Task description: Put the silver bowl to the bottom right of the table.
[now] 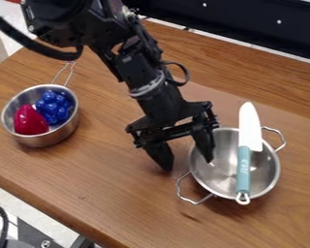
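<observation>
The silver bowl (217,179), with two wire handles, stands on the right part of the wooden table. A knife (243,167) with a white blade and teal handle lies across its right half, the handle end reaching past the front rim. At the bowl's left side hangs my gripper (187,162), open and pointing down, its fingers spread around the left rim. One finger is over the inside of the bowl, the other outside to the left. Contact with the rim cannot be told.
A silver pan (48,139) at the left holds a red fruit-like toy (29,121) and blue toy grapes (53,105); its wire handle points to the back. The table's front edge (60,211) slants down from the left. A black panel (241,24) borders the back.
</observation>
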You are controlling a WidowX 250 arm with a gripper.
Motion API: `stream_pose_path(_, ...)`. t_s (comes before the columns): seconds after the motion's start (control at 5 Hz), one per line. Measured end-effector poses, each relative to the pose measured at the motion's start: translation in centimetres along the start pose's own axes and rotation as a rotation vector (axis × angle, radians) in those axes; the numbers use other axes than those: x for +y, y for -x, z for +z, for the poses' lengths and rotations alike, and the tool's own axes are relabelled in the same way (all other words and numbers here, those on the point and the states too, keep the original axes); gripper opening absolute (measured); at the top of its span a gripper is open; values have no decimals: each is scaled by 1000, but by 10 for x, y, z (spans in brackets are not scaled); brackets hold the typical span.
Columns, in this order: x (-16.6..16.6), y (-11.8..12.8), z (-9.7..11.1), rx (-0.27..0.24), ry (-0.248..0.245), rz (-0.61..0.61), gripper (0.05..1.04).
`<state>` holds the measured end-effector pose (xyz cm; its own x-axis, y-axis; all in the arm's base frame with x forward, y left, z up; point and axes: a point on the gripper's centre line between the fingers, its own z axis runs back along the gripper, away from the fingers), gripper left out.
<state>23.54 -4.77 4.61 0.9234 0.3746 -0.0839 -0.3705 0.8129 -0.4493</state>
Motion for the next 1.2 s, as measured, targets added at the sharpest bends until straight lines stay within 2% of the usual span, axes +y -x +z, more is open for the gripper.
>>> stream_pose_path(0.2, 0, -4, 15, -25, 5, 11, 997)
stream_pose_path(0.4, 0, -9, 30, -24, 17, 49, 997)
stream_pose_path(0.6, 2, -19, 41, -61, -3, 89, 997)
stream_pose_path(0.8, 8, -45, 57, -116, -119, 135, 997)
stream_pose_path(1.2, 25, -107, 63, -204, -291, 144, 998)
